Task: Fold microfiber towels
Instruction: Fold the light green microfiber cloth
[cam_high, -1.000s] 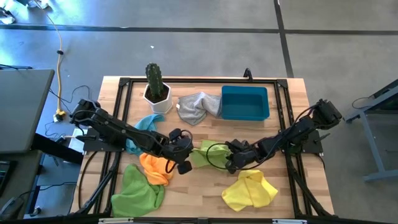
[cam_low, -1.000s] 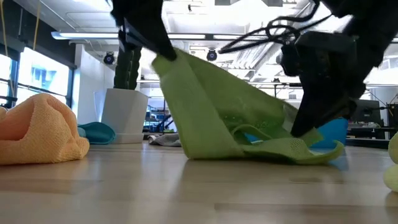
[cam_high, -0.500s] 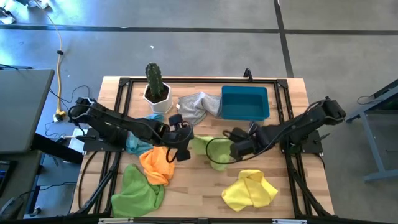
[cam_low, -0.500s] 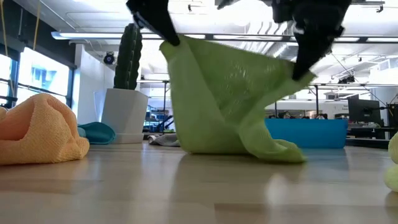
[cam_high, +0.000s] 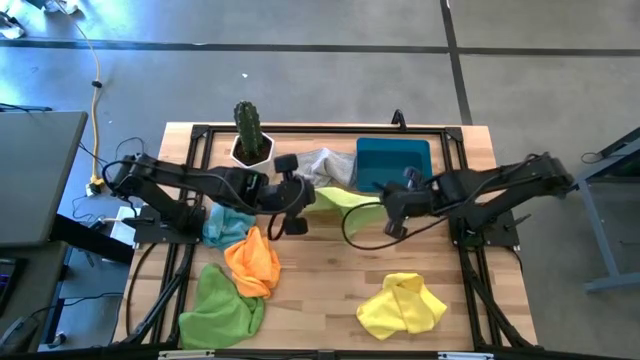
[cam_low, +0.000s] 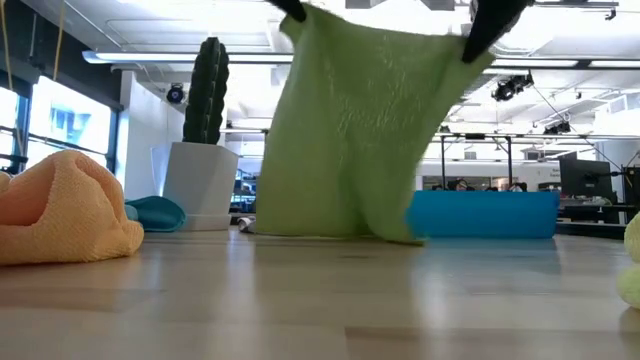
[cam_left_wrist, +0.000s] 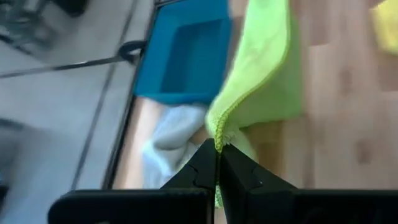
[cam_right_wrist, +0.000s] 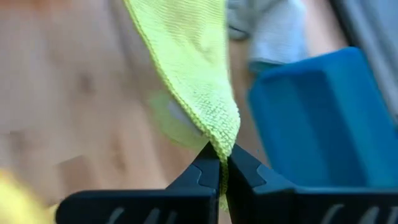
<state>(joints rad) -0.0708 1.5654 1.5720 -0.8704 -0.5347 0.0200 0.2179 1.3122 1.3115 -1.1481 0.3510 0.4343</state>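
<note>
A lime green towel (cam_low: 360, 130) hangs spread between my two grippers above the middle of the table, in front of the blue bin. My left gripper (cam_high: 297, 205) is shut on its upper left corner and my right gripper (cam_high: 390, 212) on its upper right corner. In the low view the grippers sit at the picture's top edge. The towel's lower edge (cam_low: 335, 234) reaches down to about the table top; whether it touches I cannot tell. Lying on the table are an orange towel (cam_high: 252, 262), a second green towel (cam_high: 220, 305), a yellow towel (cam_high: 400, 305), a light blue towel (cam_high: 225, 225) and a grey towel (cam_high: 325, 165). My left gripper pinches the towel's upper left corner (cam_left_wrist: 219, 134) between its two fingertips, slanting down from the table's left. The cloth hangs below the fingers. My right gripper pinches the upper right corner (cam_right_wrist: 225, 140) between its two fingertips, slanting down from the table's right. The top edge (cam_low: 390, 30) runs between the two grippers, nearly straight.
The blue bin (cam_high: 393, 163) stands at the back right, just behind the hanging towel. A potted cactus (cam_high: 250, 135) stands at the back left. Bare wood lies in front of the towel, in the middle of the near half (cam_high: 320, 290).
Both grippers have risen, moved toward the table's far edge and drawn apart, staying shut on the lime green towel. The towel, which lay partly bunched on the table, has been pulled up and now hangs spread out as a sheet.
</note>
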